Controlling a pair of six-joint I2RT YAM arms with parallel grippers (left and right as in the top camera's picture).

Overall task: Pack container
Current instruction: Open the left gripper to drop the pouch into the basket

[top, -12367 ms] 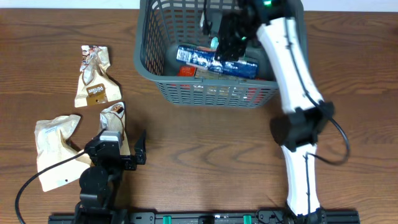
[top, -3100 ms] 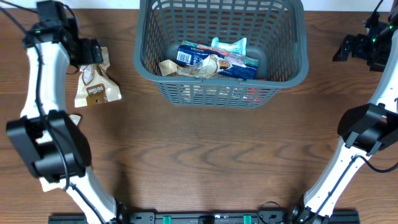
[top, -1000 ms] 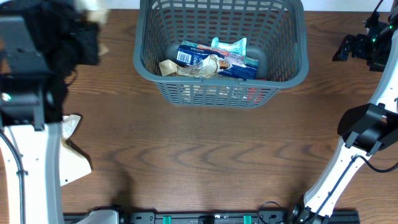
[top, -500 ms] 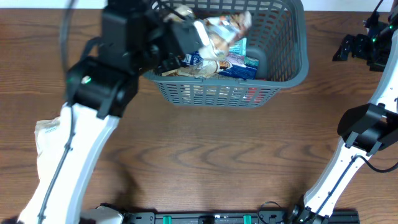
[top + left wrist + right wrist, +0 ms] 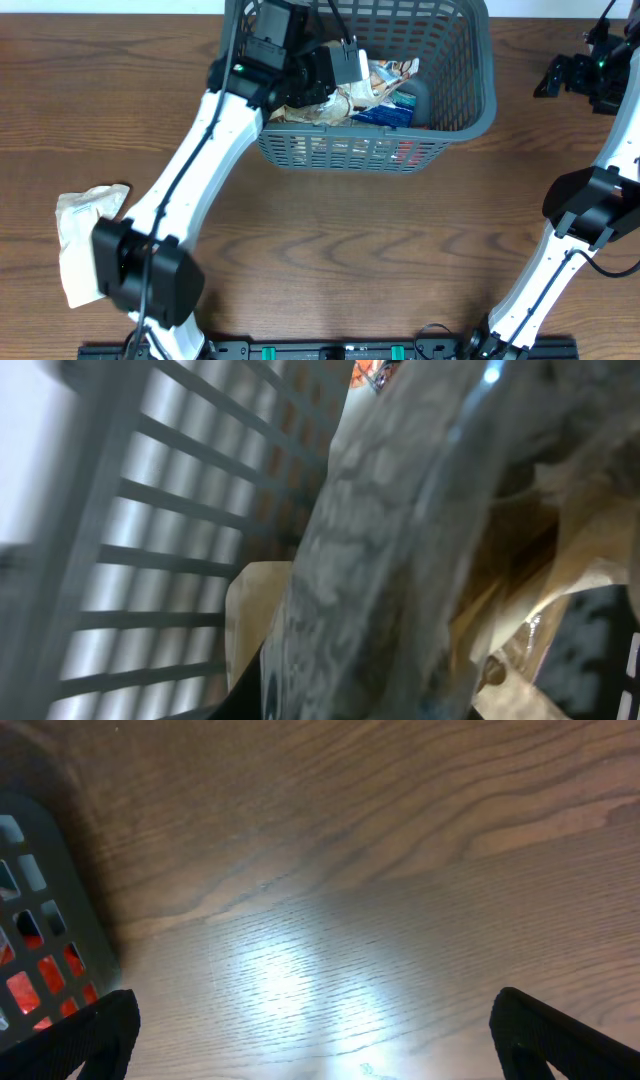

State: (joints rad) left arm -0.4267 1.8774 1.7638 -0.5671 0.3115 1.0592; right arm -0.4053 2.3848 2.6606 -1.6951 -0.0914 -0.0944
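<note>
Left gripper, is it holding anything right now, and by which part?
A snack packet, apparently pinched by its near end above the basket; the fingers themselves are hidden.

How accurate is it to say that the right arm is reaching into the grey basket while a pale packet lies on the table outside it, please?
Not quite: it is the left arm whose end effector reaches into the basket. The right end effector is off to the side, outside it. The overhead view shows this. The pale packet does lie on the table outside the basket.
</note>
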